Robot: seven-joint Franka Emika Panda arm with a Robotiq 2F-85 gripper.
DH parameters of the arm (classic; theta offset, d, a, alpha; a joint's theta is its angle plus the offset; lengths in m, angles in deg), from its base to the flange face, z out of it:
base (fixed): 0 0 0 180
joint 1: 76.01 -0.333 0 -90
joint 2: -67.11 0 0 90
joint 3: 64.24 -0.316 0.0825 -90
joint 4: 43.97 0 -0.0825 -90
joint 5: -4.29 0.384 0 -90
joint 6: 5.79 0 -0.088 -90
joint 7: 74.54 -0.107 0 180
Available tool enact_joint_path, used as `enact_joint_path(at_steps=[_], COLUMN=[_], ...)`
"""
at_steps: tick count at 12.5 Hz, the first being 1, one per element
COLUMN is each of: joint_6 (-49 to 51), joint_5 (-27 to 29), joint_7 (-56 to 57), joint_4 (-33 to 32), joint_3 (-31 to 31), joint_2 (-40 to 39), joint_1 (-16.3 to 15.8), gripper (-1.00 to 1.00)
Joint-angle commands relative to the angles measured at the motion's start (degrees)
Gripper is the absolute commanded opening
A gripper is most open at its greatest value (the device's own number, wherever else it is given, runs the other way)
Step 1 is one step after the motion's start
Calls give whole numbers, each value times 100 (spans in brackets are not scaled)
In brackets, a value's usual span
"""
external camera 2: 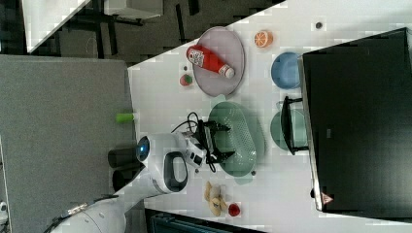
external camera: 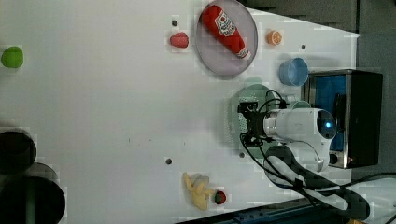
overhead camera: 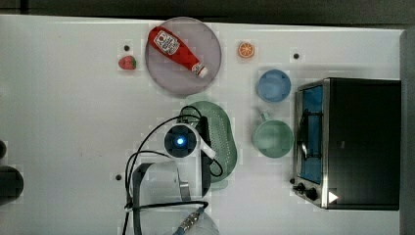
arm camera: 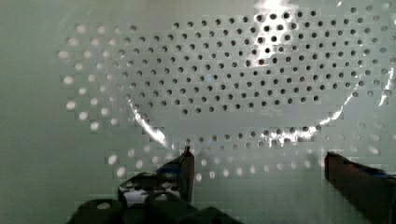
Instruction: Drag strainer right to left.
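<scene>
A: How far along is the drag looking?

B: Barely begun, I'd judge. The claw (arm camera: 257, 158) is hanging with its jaws spread wide and holding nothing, its two tips poised just above the holed floor of the strainer (arm camera: 224, 79). Whether they are touching the plastic, I cannot tell.

A: And where is the strainer sitting?

B: In the top view it is lying near the middle of the worktop (overhead camera: 63, 127), just at three o'clock of the arm's wrist. The whole slide toward nine o'clock is still waiting to be done.

A: What is standing around it?

B: Going outward in the top view: the mug (overhead camera: 273, 138) is sitting close by at three o'clock of the strainer, the plate (overhead camera: 205, 73) with the ketchup bottle (overhead camera: 177, 50) is almost touching its rim at twelve o'clock, and the blue bowl (overhead camera: 273, 85) is resting toward two o'clock. Farther off, the toaster oven (overhead camera: 362, 142) is standing at three o'clock, the orange slice (overhead camera: 246, 50) at one o'clock, the strawberry (overhead camera: 127, 62) at ten o'clock.

A: Anything blocking the path?

B: Toward nine o'clock the worktop is looking open; only the plate's edge is seeming close enough to catch the rim.
</scene>
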Motion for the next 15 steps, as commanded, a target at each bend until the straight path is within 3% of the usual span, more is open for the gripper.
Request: enact_joint_path(at_steps=[1,15], joint_6=[-97,712], joint_5=[-56,23], joint_7=[-1092,-2782], joint_4=[140,1663], joint_3=[-187,-639], joint_2=[-110,-864], joint_1=[-377,-1683], gripper=[100,100])
